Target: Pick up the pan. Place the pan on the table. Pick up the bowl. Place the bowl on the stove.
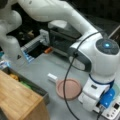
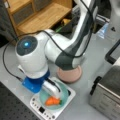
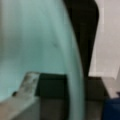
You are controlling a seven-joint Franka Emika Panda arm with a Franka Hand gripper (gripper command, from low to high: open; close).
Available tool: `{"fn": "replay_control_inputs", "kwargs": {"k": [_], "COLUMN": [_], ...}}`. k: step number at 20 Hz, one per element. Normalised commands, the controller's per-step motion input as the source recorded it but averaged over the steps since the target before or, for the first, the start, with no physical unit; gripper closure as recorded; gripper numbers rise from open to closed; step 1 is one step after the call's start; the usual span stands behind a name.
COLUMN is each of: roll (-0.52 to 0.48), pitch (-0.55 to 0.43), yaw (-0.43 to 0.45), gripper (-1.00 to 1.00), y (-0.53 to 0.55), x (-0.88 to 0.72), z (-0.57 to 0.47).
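Gripper is down at the bowl, which sits on the stove at a front view's bottom. In the wrist view one finger lies inside the teal wall and the bowl rim runs between the two fingers, so the jaws straddle the rim, narrowly parted; whether they press on it cannot be told. An orange carrot piece lies in the bowl just beside the fingertips.

Pan rests flat on the grey table next to the gripper, toward a front view's left, its white handle pointing away from the arm. In a front view the pan shows only partly beneath the arm's elbow, near the stove but apart from it.

In a front view the stove shows only as a white corner with control buttons at the bottom right, under the blue wrist part. The bowl itself is partly hidden there by the arm.

Wooden block stands well apart from the gripper, at a front view's bottom left. Silver oven stands to a front view's right of the stove.
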Motion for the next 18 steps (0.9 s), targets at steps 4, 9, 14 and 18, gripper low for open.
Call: {"fn": "replay_control_inputs", "kwargs": {"k": [4,9,14,18], "roll": [-0.075,-0.07,-0.058,-0.055], "pitch": [-0.24,-0.26,-0.296,-0.28], "yaw": [-0.007,0.001,0.016,0.025], "gripper": [-1.0,-1.0,-1.0,-1.0], "y": [-0.08,-0.08,-0.06,-0.06], "x": [-0.56,-0.56,-0.43,-0.35], "z": [-0.32,-0.31,-0.15,-0.07]}}
